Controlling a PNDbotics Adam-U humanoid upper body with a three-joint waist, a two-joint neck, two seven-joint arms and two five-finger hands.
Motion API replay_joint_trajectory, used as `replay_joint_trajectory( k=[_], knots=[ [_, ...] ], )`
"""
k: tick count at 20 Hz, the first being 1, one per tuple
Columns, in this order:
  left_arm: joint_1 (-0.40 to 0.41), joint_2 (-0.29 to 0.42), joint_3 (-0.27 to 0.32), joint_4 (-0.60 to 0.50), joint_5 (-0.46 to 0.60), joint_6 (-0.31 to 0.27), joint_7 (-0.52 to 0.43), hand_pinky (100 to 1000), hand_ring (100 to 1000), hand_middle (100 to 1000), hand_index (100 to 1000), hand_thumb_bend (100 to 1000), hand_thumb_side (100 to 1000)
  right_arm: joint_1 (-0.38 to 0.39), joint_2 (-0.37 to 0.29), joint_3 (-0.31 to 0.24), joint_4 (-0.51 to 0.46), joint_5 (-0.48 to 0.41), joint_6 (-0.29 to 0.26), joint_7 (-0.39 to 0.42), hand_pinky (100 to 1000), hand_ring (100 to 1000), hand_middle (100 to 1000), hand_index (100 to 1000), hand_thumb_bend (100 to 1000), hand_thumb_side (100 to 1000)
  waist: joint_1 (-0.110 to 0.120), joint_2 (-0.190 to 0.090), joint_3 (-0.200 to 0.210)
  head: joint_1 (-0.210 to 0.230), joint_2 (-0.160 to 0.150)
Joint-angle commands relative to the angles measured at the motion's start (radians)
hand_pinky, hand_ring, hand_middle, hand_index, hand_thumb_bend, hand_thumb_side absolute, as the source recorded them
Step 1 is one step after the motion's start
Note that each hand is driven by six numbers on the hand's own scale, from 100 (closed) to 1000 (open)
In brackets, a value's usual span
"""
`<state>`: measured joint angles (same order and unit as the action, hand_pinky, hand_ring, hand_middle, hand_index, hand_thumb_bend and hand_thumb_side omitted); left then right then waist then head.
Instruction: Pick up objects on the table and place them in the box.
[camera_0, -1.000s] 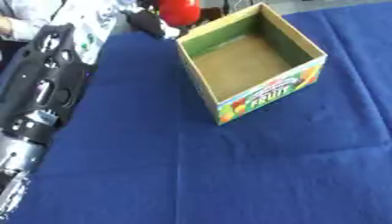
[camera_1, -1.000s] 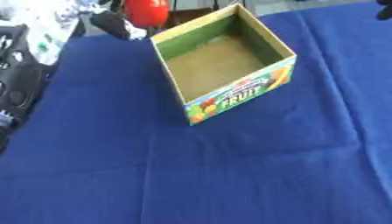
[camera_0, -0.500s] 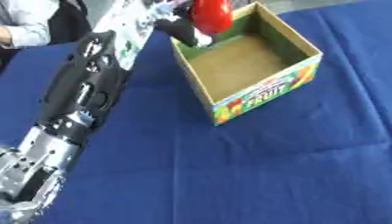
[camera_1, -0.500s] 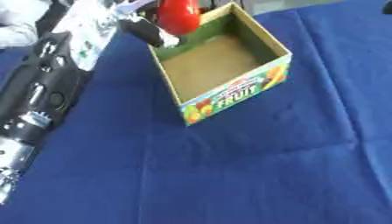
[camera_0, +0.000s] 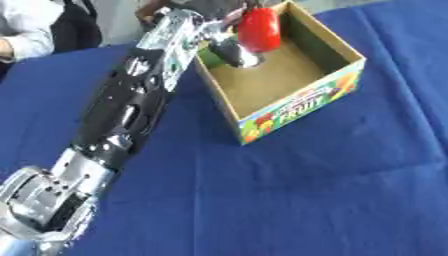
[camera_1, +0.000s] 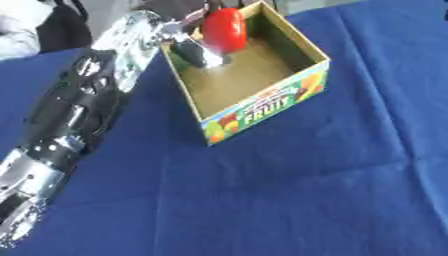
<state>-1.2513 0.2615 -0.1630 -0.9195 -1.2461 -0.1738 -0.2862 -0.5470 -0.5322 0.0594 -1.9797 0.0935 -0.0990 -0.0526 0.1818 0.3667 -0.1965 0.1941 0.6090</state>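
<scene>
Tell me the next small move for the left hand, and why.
Probably lower the left hand further and keep hold: the glossy red rounded object it holds still hangs above the brown floor of the open cardboard fruit box.

We read one word, "FRUIT", in pale letters on the near side panel of the box (camera_1: 262, 107). Smaller print above it is too blurred for us.

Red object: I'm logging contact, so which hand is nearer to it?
Left. The left hand holds the red object over the box; the right hand shows in neither view.
</scene>
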Motion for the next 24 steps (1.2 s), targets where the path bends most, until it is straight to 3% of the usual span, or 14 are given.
replay_joint_trajectory(
  k=[1,5,8,10,13,15,16,17,18,19,20,21,22,24],
  knots=[
    [-0.026,0.012,0.0,0.003,-0.092,-0.003,0.017,131,428,432,601,100,457,-0.023,-0.006,0.002,-0.02,-0.008,-0.003,0.009,697,724,499,713,100,727,-0.006,-0.016,-0.011,0.015,-0.016],
    [-0.022,0.011,0.016,0.031,-0.183,-0.003,0.029,190,469,459,605,100,465,-0.033,-0.003,0.007,-0.02,-0.011,-0.004,0.016,697,725,499,713,100,725,0.001,-0.009,-0.035,0.03,-0.023],
    [-0.021,0.007,0.018,0.038,-0.227,-0.019,0.04,274,538,531,620,100,487,-0.034,-0.003,0.007,-0.02,-0.011,-0.004,0.016,697,725,499,713,100,723,0.003,-0.006,-0.04,0.032,-0.024],
    [-0.02,0.004,0.012,0.035,-0.242,-0.043,0.048,445,660,645,685,100,518,-0.033,-0.002,0.006,-0.02,-0.011,-0.002,0.016,697,725,498,713,100,717,0.005,-0.005,-0.041,0.031,-0.025],
    [-0.02,0.002,0.009,0.031,-0.249,-0.085,0.052,627,786,756,756,128,546,-0.032,0.0,0.006,-0.02,-0.01,0.001,0.015,696,726,497,713,100,709,0.008,-0.004,-0.044,0.031,-0.026],
    [-0.02,0.004,0.007,0.027,-0.264,-0.1,0.054,723,855,826,859,279,567,-0.03,0.001,0.006,-0.02,-0.01,0.003,0.015,696,726,497,712,100,705,0.009,-0.004,-0.045,0.03,-0.025],
    [-0.021,0.005,0.006,0.024,-0.276,-0.104,0.054,730,859,831,866,296,568,-0.028,0.0,0.006,-0.02,-0.01,0.003,0.014,696,726,497,712,100,705,0.009,-0.005,-0.045,0.03,-0.025],
    [-0.021,0.006,0.005,0.022,-0.291,-0.106,0.053,775,896,874,949,448,601,-0.027,0.001,0.005,-0.02,-0.01,0.004,0.014,696,726,497,712,100,703,0.009,-0.005,-0.045,0.03,-0.023],
    [-0.021,0.006,0.006,0.02,-0.305,-0.106,0.053,775,896,874,949,448,601,-0.026,0.001,0.005,-0.02,-0.009,0.005,0.013,696,726,497,712,100,703,0.009,-0.006,-0.044,0.03,-0.022],
    [-0.022,0.007,0.007,0.018,-0.317,-0.104,0.053,810,923,910,1000,667,680,-0.025,0.001,0.005,-0.02,-0.009,0.006,0.013,696,726,497,712,100,703,0.009,-0.006,-0.043,0.029,-0.021],
    [-0.023,0.008,0.007,0.014,-0.33,-0.1,0.054,837,941,934,1000,824,751,-0.024,0.0,0.005,-0.02,-0.009,0.006,0.013,696,726,496,712,100,702,0.009,-0.007,-0.042,0.028,-0.019],
    [-0.023,0.008,0.008,0.01,-0.345,-0.094,0.055,837,941,934,1000,824,751,-0.024,0.001,0.005,-0.02,-0.009,0.007,0.013,696,726,496,712,100,702,0.008,-0.007,-0.041,0.028,-0.017],
    [-0.024,0.01,0.007,0.005,-0.362,-0.087,0.055,870,963,959,1000,964,810,-0.023,0.001,0.005,-0.02,-0.009,0.007,0.013,696,726,496,711,100,701,0.008,-0.008,-0.04,0.028,-0.015],
    [-0.025,0.012,0.007,-0.005,-0.403,-0.069,0.05,885,971,967,1000,1000,838,-0.023,0.001,0.005,-0.02,-0.009,0.007,0.013,696,726,496,711,100,702,0.007,-0.01,-0.04,0.026,-0.007]
  ],
)
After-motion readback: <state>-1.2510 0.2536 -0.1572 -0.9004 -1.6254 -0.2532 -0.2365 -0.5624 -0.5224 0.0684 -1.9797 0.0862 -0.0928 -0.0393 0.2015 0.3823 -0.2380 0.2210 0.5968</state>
